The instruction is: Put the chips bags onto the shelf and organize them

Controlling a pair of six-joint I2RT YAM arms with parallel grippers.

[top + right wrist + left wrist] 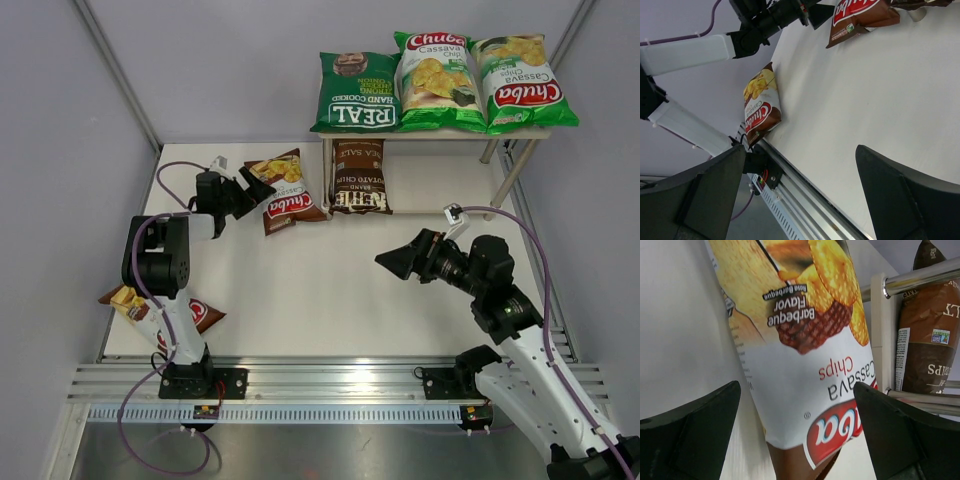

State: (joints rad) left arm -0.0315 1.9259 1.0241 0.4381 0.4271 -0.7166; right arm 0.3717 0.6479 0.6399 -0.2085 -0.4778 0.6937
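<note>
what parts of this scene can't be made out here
- Top view: the near brown-red bag is half hidden by the left arm.
- Top view: the dark brown bag runs under the shelf board, far end hidden.
- Left wrist view: the other brown-red bag is cut off at top and bottom edges.

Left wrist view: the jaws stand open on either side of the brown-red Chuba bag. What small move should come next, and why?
Probably close the left gripper on the brown-red Chuba bag. Its fingers are open with the bag's end between them, and the bag lies unheld on the table beside the shelf, whose top tier already carries three green bags.
</note>
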